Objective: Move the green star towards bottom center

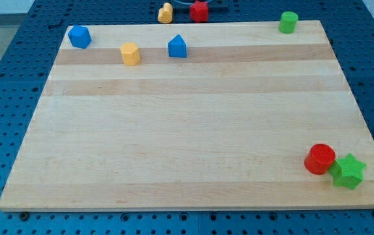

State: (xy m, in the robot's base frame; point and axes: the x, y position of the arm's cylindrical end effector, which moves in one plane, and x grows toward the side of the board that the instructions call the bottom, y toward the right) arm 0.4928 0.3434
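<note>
The green star [348, 171] lies at the board's bottom right corner, close to the right edge. A red cylinder [320, 158] stands touching it on its upper left. My rod's dark tip just shows at the right edge of this view, off the board.
The wooden board [187, 124] lies on a blue perforated table. A blue block [79, 36] is at the top left, a yellow hexagonal block [130, 53] and a blue house-shaped block [177, 47] right of it. A green cylinder [288, 22] stands top right. A yellow block [166, 12] and a red block [200, 11] lie off the top edge.
</note>
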